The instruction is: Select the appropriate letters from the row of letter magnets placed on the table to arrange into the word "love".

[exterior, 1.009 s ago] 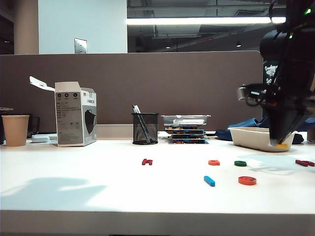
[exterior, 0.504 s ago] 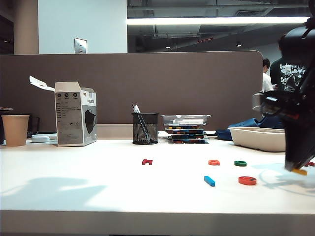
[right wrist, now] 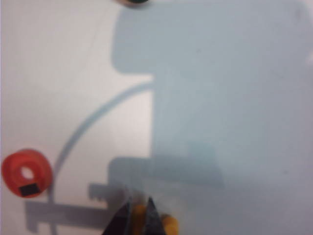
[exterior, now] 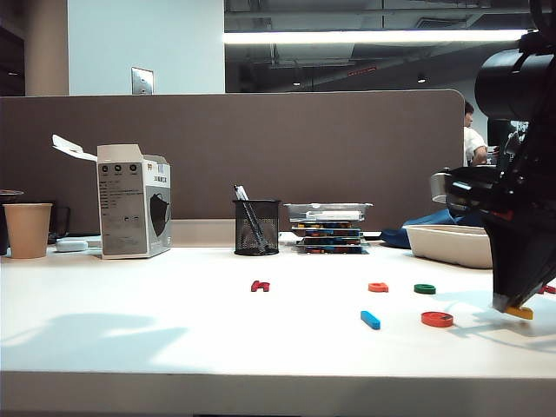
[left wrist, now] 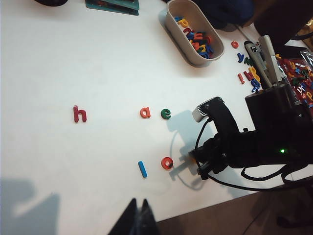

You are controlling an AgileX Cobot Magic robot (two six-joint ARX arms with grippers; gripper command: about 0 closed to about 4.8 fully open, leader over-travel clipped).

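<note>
A blue bar letter (exterior: 370,320) and an orange-red ring (exterior: 437,319) lie side by side near the front of the white table (exterior: 174,347). Behind them are a second orange-red letter (exterior: 378,287), a dark green letter (exterior: 425,288) and, further left, a dark red letter (exterior: 260,285). My right gripper (exterior: 512,306) hangs just above the table to the right of the ring, shut on a yellow letter (exterior: 521,312). In the right wrist view the yellow piece (right wrist: 168,224) sticks out between the tips, with the ring (right wrist: 27,173) close by. My left gripper (left wrist: 138,215) is shut and empty above the table's front edge.
A white oval tray (left wrist: 172,30) with several loose letters stands at the back right, more letters (left wrist: 249,73) scattered beside it. A mesh pen cup (exterior: 256,227), a stack of boxes (exterior: 327,228), a carton (exterior: 133,201) and a paper cup (exterior: 27,229) line the back.
My right gripper has come away from the tray, forward and down, carrying the yellow letter to just above the table beside the ring. The left arm has not moved.
</note>
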